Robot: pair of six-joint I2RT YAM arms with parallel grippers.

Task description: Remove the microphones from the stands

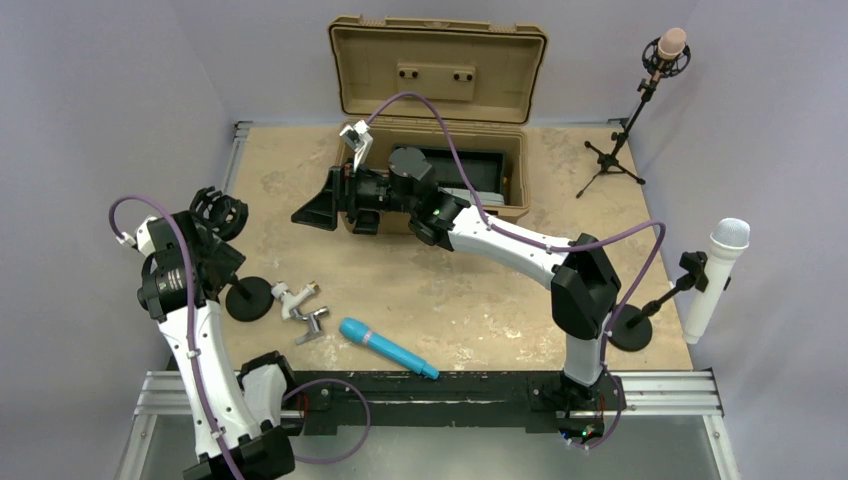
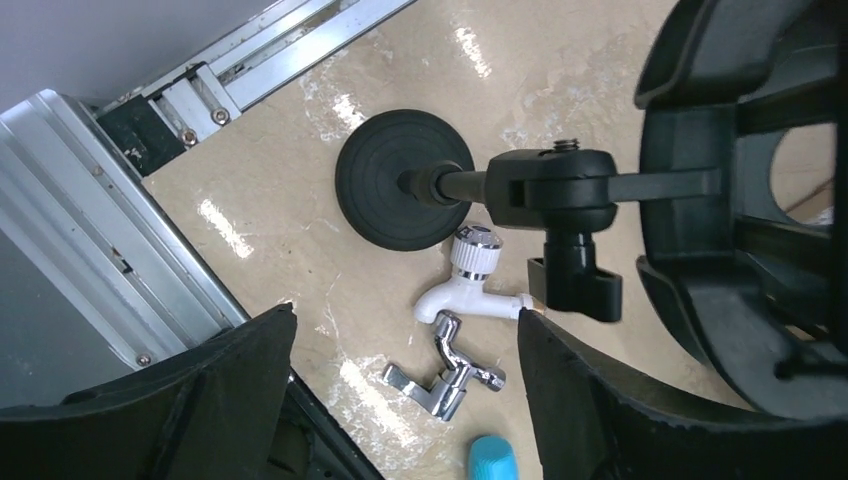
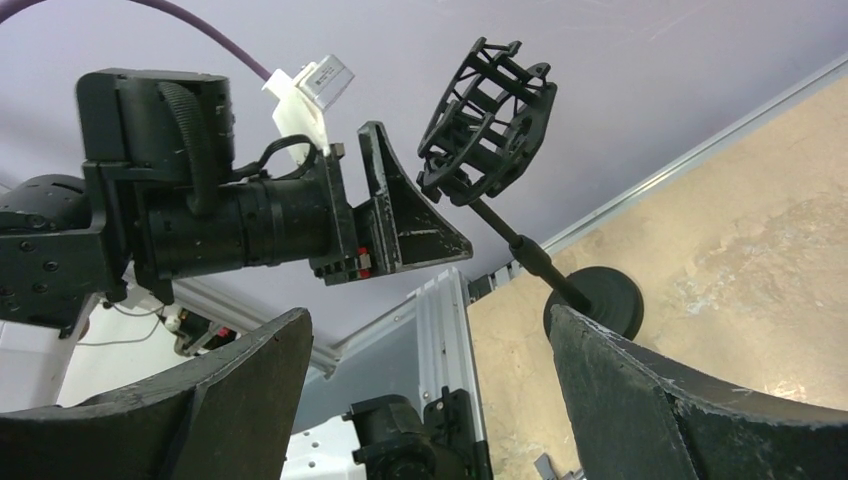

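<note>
A blue microphone [image 1: 388, 348] lies loose on the table near the front edge; its tip [image 2: 493, 458] shows in the left wrist view. The black stand has a round base [image 1: 248, 298] [image 2: 405, 180] and an empty shock mount [image 1: 220, 210] [image 2: 740, 230] [image 3: 487, 120]. My left gripper [image 1: 215, 250] [image 2: 405, 315] is open beside the shock mount and holds nothing. My right gripper [image 1: 335, 215] [image 3: 428, 312] hangs open over the table's middle, facing the left arm, with nothing between its fingers.
A white tap [image 1: 290, 297] [image 2: 470, 290] and a chrome tap [image 1: 312, 325] [image 2: 445, 375] lie by the stand's base. An open tan case [image 1: 440, 110] stands at the back. A white microphone on a stand [image 1: 720, 270] is at the right edge, a pink one on a tripod [image 1: 668, 50] at the back right.
</note>
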